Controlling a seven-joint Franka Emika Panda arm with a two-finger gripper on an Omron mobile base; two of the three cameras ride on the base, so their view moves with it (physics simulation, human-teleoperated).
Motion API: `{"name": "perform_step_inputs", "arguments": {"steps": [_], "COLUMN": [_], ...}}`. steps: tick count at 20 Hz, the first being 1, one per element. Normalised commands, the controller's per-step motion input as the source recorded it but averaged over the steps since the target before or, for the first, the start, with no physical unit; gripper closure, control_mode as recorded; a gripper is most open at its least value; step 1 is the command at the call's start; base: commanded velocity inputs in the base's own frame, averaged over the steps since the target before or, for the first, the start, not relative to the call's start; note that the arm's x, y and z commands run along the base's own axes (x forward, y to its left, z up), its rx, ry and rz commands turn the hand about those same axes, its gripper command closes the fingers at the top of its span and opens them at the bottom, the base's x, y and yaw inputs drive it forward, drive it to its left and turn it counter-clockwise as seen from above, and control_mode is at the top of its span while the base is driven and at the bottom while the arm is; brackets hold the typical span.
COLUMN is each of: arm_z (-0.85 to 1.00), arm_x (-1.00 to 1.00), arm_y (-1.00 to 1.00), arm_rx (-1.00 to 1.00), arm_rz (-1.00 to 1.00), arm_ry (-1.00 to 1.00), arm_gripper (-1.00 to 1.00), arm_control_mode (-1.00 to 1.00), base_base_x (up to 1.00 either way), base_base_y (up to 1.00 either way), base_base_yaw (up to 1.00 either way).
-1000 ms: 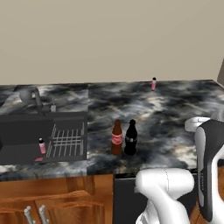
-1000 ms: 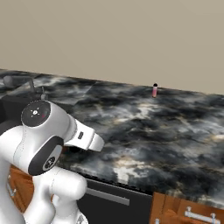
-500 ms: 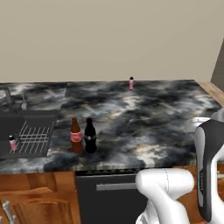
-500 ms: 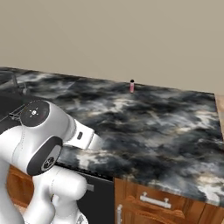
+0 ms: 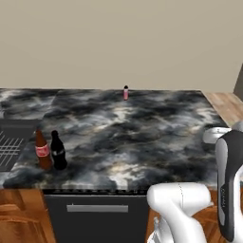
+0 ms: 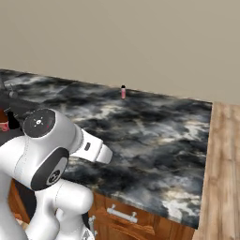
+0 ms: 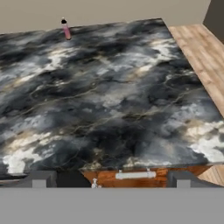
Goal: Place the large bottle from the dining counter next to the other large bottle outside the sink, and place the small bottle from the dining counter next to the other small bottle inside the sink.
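The large black bottle stands upright right beside the other large bottle, brown with a red label, on the counter just right of the sink. Both also peek out behind my arm, black and brown. The small bottle, pinkish with a dark cap, stands alone at the far edge of the dining counter. My gripper is open and empty, held near the counter's front edge and well short of the small bottle. The other small bottle is out of view.
Only the right part of the sink's grid rack shows at the left edge. Wood flooring runs along the counter's right end. A drawer handle sits just below the front edge. A plain beige wall backs the counter.
The base has driven to the right, so the whole scene slid left and most of the sink left the picture. The bottles have not moved. The gripper stays open.
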Motion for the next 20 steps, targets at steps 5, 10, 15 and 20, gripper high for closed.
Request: {"name": "perform_step_inputs", "arguments": {"steps": [5,10,15,20], "arm_z": [0.00,0.00,0.00,0.00], "arm_x": [0.00,0.00,0.00,0.00], "arm_y": [0.00,0.00,0.00,0.00], "arm_rx": [0.00,0.00,0.00,0.00], "arm_rz": [0.00,0.00,0.00,0.00], "arm_ry": [0.00,0.00,0.00,0.00], "arm_gripper": [-1.00,-1.00,-1.00,-1.00], "arm_control_mode": [1.00,1.00,1.00,1.00], "base_base_x": [0.74,0.64,0.19,0.06], "base_base_y": [-0.30,-0.23,-0.51,-0.29], "base_base_yaw": [0.26,0.31,0.31,0.42]}}
